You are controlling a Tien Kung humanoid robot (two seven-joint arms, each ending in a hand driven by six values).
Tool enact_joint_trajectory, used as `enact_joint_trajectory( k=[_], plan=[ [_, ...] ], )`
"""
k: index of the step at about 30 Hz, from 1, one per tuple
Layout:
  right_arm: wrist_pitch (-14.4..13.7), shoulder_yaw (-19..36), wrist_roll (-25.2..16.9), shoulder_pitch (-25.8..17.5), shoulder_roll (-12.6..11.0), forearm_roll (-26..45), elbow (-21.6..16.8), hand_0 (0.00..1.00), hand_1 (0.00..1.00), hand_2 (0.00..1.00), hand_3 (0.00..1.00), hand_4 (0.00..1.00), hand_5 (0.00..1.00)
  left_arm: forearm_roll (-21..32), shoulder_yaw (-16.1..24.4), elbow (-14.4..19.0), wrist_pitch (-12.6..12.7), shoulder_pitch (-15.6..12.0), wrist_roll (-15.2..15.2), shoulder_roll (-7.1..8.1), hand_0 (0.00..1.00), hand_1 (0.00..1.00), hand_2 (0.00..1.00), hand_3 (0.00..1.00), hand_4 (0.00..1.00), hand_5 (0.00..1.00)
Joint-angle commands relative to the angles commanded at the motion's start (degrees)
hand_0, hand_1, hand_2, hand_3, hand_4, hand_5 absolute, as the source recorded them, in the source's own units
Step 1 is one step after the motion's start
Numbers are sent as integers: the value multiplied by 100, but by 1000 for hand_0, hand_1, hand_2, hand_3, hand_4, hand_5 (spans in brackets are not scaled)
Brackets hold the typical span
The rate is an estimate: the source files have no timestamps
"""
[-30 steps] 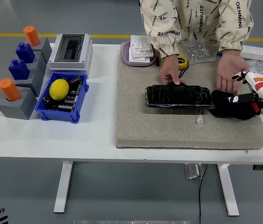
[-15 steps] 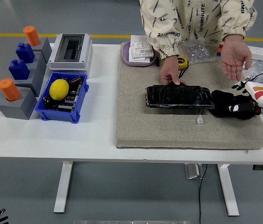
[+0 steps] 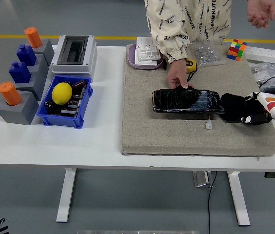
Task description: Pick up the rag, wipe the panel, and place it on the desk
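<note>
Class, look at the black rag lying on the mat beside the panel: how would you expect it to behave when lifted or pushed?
The black rag lies bunched in a soft heap, so it will probably droop and fold when lifted. It looks light, likely dragging on the felt mat rather than sliding. It seems unlikely to roll or break. The right hand is on it.

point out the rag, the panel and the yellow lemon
rag (image 3: 232, 108), head view, on its bare black left part
panel (image 3: 187, 101), head view, middle of its glossy black top
yellow lemon (image 3: 62, 93), head view, middle of the fruit
</note>
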State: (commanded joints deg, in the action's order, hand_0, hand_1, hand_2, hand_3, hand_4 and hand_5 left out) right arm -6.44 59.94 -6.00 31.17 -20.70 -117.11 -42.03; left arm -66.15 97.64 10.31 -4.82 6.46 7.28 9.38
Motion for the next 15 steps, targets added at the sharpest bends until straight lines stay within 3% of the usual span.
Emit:
enact_joint_trajectory(
  k=[15],
  plan=[
    [-110,174,-12,22,203,-81,80,682,658,718,733,998,463,-1,29,0,6,24,0,-8,726,717,767,627,695,583]
  ],
)
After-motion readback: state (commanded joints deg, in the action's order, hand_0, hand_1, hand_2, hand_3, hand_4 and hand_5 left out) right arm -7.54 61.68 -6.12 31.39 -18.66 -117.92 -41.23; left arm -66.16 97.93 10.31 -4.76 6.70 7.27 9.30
